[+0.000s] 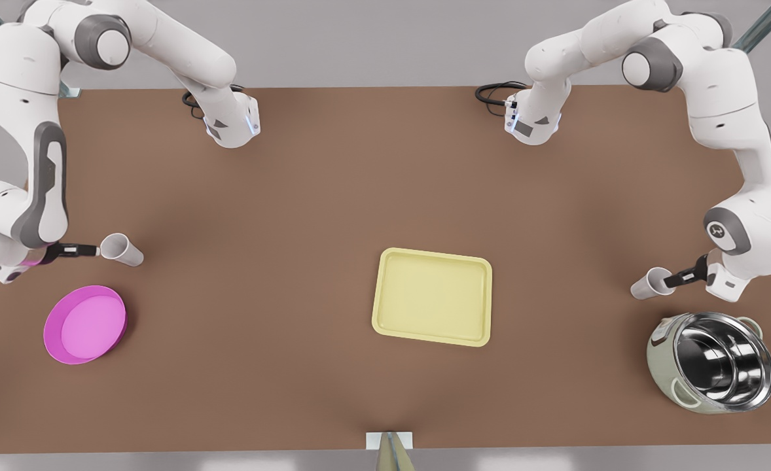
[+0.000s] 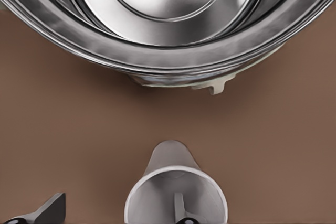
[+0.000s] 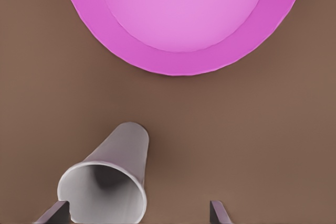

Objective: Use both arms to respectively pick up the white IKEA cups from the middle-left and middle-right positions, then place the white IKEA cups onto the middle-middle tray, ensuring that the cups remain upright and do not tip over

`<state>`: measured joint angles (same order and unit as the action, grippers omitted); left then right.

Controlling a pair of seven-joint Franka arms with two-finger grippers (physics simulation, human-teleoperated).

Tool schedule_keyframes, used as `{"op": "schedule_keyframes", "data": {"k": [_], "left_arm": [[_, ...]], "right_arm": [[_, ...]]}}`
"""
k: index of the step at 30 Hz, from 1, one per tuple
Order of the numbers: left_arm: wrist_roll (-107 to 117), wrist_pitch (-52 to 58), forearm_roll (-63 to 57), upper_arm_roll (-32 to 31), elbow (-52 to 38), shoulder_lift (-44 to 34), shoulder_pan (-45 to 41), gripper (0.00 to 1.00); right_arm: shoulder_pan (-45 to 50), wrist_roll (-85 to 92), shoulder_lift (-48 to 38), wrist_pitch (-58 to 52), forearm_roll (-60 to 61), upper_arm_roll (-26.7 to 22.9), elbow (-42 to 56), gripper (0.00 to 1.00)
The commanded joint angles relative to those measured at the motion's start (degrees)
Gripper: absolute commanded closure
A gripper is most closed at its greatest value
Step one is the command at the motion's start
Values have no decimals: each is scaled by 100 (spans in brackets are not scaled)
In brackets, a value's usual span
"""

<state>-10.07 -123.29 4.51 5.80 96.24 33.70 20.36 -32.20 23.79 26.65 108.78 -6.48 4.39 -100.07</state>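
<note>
Front view: yellow tray [image 1: 432,296] empty mid-desk. Left gripper [image 2: 113,214], jaws apart astride one white cup's [image 2: 176,191] rim, beside steel pot [image 2: 168,19]. Right gripper [image 3: 137,212], jaws apart, at other cup [image 3: 107,182] near empty pink dish [image 3: 184,19].

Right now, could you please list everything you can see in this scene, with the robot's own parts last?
White cups: two; one beside the pink dish, one beside the pot.
Tray: one, pale yellow, table centre, nothing on it.
Dish: one, pink, round, front view's left.
Pot: one, steel-lined, front view's right.
Table: one, brown.
Left gripper: black, open, one finger inside the cup by the pot.
Right gripper: black, open, at the cup by the dish.
</note>
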Motion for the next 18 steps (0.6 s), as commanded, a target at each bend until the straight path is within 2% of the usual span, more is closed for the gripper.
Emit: {"op": "schedule_keyframes", "data": {"k": [1,6,7,8,10,11,12,14,15,18], "left_arm": [[-733,-239,6,0,26,14,-6,0],[-408,-239,15,0,26,128,-24,2],[-390,-239,15,0,26,128,-33,14],[-390,-230,15,0,26,119,-41,29],[-399,-213,6,0,26,119,-33,35],[-390,-213,15,0,26,119,-24,44],[-390,-195,15,0,26,119,-33,63],[-381,-169,15,0,26,102,-41,76],[-399,-142,15,0,26,93,-41,79],[-39,358,15,0,26,-127,-270,79]], "right_arm": [[-181,1338,-19,1207,24,0,-354,0],[-427,1338,-221,1682,15,9,-1075,0],[-427,1338,-300,1682,24,18,-1190,0],[-427,1496,-301,1682,199,18,-1216,0],[-427,1602,-266,1682,244,9,-1243,0],[-418,1602,-230,1691,244,9,-1251,0],[-418,1602,-239,1682,244,18,-1330,0],[-392,1602,-222,1691,235,18,-1383,0],[-374,1602,-213,1691,235,18,-1410,0],[-357,1593,-134,1893,244,18,-1533,0]]}}
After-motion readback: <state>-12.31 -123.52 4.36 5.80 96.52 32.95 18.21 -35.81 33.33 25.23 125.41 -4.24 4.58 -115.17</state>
